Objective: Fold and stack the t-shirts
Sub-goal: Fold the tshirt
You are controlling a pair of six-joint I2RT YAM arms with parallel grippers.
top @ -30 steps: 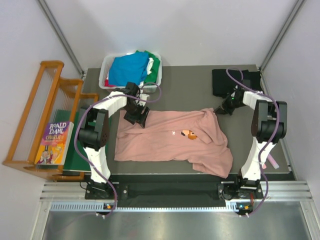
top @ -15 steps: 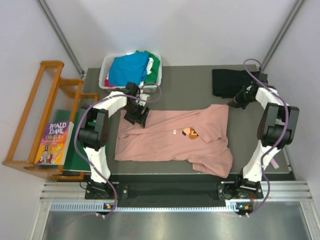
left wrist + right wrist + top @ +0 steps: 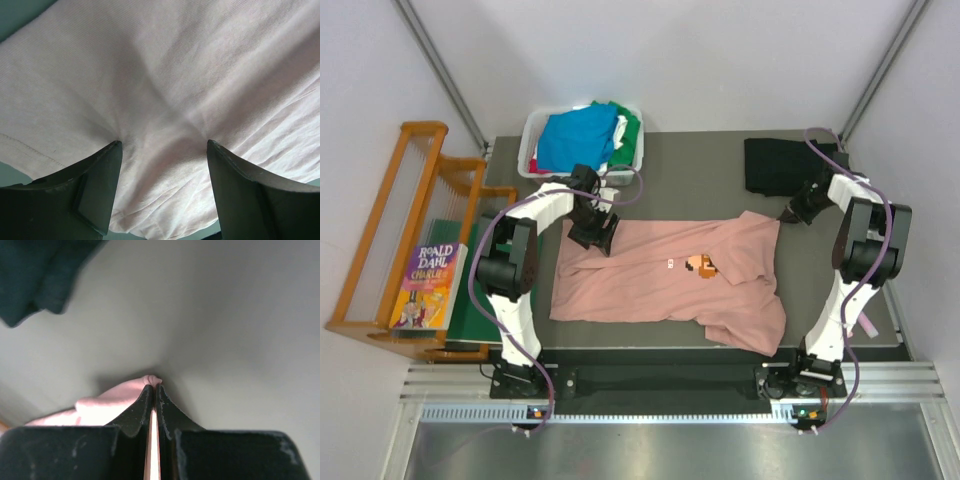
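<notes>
**Pink shirt pinned at one corner, pinched at the other**

A dusty-pink soft cotton t-shirt [image 3: 650, 285] lies spread across the middle of the dark grey table [image 3: 700, 175]. Its right side is rumpled and doubled over, and a fold partly covers the small orange-brown chest print [image 3: 698, 267].

The left gripper [image 3: 592, 232] sits on the shirt's far-left corner. Its wrist view shows the fingers [image 3: 97, 190] spread wide with pink cloth puckering between them, but the tips sink into the fabric, so it is unclear whether they grip anything.

The right gripper [image 3: 790, 212] is at the far-right corner, its jaws closed tight on a thin nub of pink cloth [image 3: 150, 381].

A black folded t-shirt [image 3: 775, 165] lies just beyond it, blurred and cut off in the right wrist view.

In the white plastic basket [image 3: 527, 150], a bright blue t-shirt [image 3: 575, 138] hides most of the green one [image 3: 630, 130].
</notes>
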